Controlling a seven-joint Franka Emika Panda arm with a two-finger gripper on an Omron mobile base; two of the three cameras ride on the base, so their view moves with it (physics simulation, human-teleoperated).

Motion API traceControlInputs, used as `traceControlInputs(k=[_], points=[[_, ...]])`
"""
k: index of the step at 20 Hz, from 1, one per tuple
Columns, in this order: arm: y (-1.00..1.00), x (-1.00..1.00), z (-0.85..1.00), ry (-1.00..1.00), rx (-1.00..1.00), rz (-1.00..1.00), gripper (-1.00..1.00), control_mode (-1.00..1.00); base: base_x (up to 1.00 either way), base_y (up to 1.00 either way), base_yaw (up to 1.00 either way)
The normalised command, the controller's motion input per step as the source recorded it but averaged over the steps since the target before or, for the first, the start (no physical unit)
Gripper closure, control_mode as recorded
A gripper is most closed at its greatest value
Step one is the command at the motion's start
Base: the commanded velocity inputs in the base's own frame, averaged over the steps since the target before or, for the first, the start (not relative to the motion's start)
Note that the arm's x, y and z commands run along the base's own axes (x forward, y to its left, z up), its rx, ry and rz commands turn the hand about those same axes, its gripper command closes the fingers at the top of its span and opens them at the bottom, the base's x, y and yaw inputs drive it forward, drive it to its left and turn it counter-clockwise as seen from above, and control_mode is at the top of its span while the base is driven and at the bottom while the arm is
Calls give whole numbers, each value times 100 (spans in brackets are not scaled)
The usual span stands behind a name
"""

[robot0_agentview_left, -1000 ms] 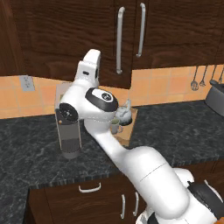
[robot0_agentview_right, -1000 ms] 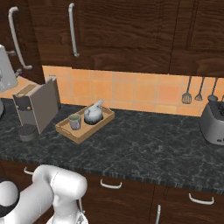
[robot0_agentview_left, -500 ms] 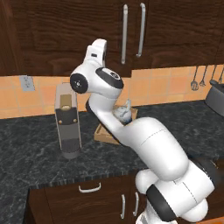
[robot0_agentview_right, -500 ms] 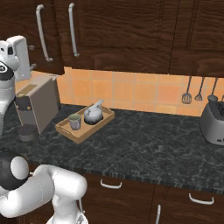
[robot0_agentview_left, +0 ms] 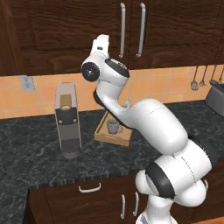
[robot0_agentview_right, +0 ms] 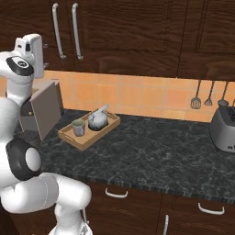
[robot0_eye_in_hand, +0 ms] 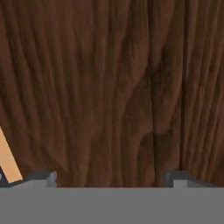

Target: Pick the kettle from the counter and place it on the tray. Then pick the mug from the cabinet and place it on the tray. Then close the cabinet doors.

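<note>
The tan tray (robot0_agentview_right: 73, 138) lies on the dark speckled counter (robot0_agentview_right: 151, 156), with the silver kettle (robot0_agentview_right: 97, 119) and the grey-beige mug (robot0_agentview_right: 78, 127) standing in it. From the left base view the mug (robot0_agentview_left: 113, 127) shows in the tray (robot0_agentview_left: 105, 136), while my arm covers the kettle. Both cabinet doors (robot0_agentview_left: 83, 30) look shut, their bar handles (robot0_agentview_left: 122, 29) side by side. My gripper (robot0_agentview_left: 103, 40) is raised against the left door's lower part. In the hand view the gripper (robot0_eye_in_hand: 111, 178) is open, nothing between its fingertips (robot0_eye_in_hand: 46, 177), and wood grain lies close ahead.
A coffee machine (robot0_agentview_left: 66, 120) stands left of the tray. At the counter's right end sits a grey toaster (robot0_agentview_right: 223, 129), with utensils (robot0_agentview_right: 196, 98) hanging on the orange tiled wall above. Drawers with silver handles (robot0_agentview_right: 116, 193) run under the counter.
The left cabinet door has swung from ajar to shut, its handle now beside the right one. My hand rose and moved right with it, staying open.
</note>
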Motion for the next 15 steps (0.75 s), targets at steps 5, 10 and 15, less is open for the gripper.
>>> traceControlInputs(k=[5, 10, 15], points=[[-19, 47, -14, 0, 0, 5, -100, -100, 0, 0, 0], [-13, 36, -17, 0, 0, 5, -100, -100, 0, 0, 0], [-8, 25, -15, 0, -3, 4, -100, -100, 0, 0, 0]])
